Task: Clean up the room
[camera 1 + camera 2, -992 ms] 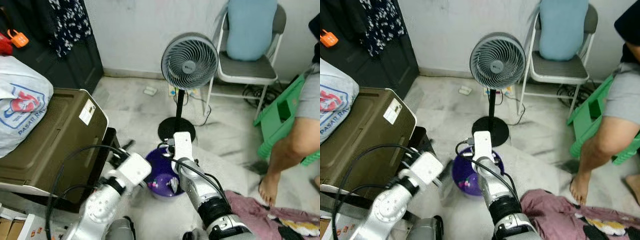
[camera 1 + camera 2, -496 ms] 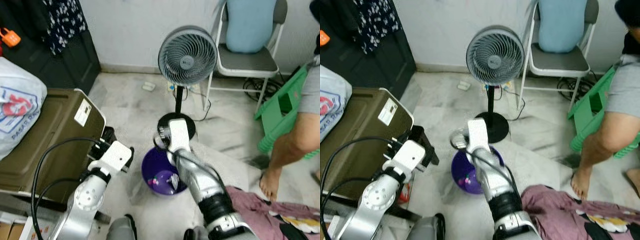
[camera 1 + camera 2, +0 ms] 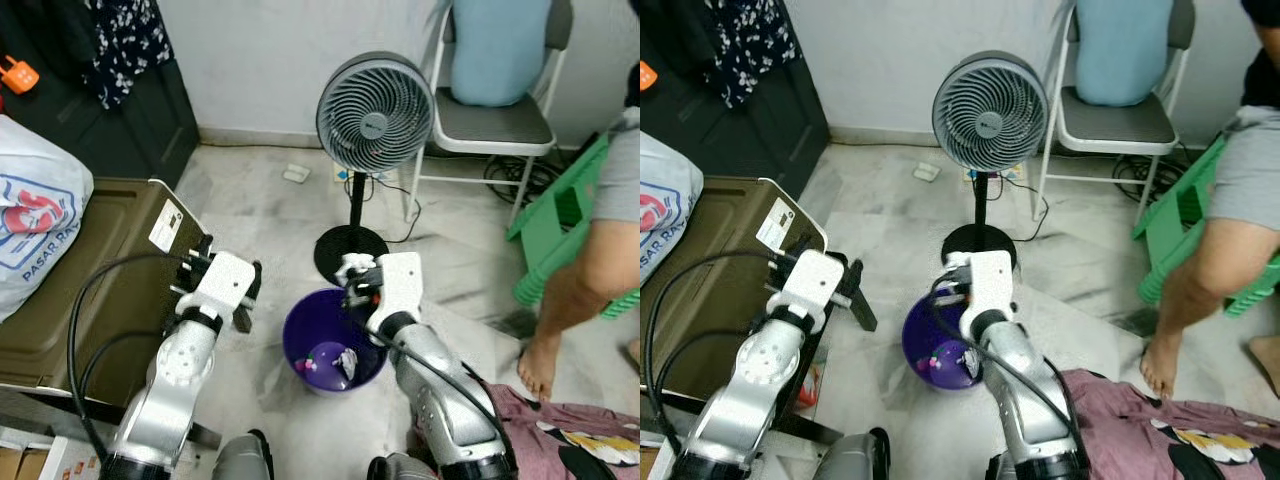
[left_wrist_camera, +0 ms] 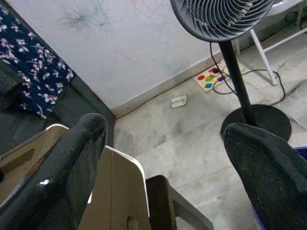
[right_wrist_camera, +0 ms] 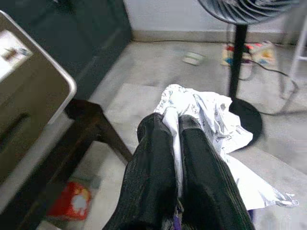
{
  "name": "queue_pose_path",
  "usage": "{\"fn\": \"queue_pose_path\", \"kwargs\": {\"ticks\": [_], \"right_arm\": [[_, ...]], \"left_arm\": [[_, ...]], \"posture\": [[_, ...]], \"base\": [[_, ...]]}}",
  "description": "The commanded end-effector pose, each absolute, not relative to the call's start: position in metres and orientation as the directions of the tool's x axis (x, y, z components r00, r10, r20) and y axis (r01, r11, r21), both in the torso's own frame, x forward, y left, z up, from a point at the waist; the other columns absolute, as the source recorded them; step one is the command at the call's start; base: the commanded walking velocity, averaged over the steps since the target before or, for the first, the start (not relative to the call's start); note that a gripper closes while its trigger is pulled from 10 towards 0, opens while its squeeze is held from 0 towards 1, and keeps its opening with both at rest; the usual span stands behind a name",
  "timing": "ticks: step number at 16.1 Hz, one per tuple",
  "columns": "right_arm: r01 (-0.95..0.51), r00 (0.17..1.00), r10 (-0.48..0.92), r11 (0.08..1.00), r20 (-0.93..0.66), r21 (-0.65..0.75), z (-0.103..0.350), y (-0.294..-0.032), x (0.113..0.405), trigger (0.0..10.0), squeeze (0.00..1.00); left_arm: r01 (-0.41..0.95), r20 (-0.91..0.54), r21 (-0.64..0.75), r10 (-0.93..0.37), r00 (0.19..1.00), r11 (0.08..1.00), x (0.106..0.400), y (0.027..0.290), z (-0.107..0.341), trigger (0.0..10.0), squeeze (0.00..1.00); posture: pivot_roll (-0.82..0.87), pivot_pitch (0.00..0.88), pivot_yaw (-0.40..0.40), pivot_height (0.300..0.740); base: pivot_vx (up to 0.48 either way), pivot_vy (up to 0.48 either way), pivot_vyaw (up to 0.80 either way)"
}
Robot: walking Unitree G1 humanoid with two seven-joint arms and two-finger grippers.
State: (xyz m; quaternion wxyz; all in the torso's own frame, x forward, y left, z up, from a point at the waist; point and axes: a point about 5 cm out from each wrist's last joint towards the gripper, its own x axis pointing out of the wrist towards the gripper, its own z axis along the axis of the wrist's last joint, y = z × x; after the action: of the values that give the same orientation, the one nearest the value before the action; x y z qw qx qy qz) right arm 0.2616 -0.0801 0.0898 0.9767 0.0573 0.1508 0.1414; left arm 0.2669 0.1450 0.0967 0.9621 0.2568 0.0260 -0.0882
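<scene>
Olive-brown, the big hard-shell case fills the robot's left side; a grey pedestal fan stands ahead. Between the arms sits a round purple plastic bin with scraps already inside. The right hand is clenched on a crumpled white printed wrapper and hovers at the bin's far rim. The left hand hangs released beside the case. I judge the drop goes best by centring over the opening before letting go. What the bin's scraps are is hard to make out.
</scene>
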Motion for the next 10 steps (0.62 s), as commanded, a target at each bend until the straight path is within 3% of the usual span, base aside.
{"fn": "queue_pose_path", "kwargs": {"ticks": [1,7,10], "right_arm": [[-0.227,0.910,0.253,0.967,-0.330,0.118,0.085,-0.078,0.263,10.0,0.00],[-0.193,0.906,0.221,0.975,-0.361,0.111,0.083,-0.064,0.260,10.0,0.00],[-0.152,0.883,0.133,0.988,-0.450,-0.006,0.067,-0.060,0.267,10.0,0.00]], "left_arm": [[0.176,-0.095,0.489,-0.148,0.984,0.855,0.270,0.149,0.097,10.0,0.00],[0.159,-0.085,0.513,-0.134,0.987,0.843,0.277,0.171,0.102,10.0,0.00],[0.165,-0.078,0.532,-0.146,0.986,0.830,0.278,0.175,0.109,10.0,0.00]], "posture": [[0.05,0.079,0.047,0.740],[0.08,0.128,0.076,0.740],[0.10,0.157,0.085,0.740]], "base": [[0.000,0.000,0.00],[0.000,0.000,0.00],[0.000,0.000,0.00]]}}
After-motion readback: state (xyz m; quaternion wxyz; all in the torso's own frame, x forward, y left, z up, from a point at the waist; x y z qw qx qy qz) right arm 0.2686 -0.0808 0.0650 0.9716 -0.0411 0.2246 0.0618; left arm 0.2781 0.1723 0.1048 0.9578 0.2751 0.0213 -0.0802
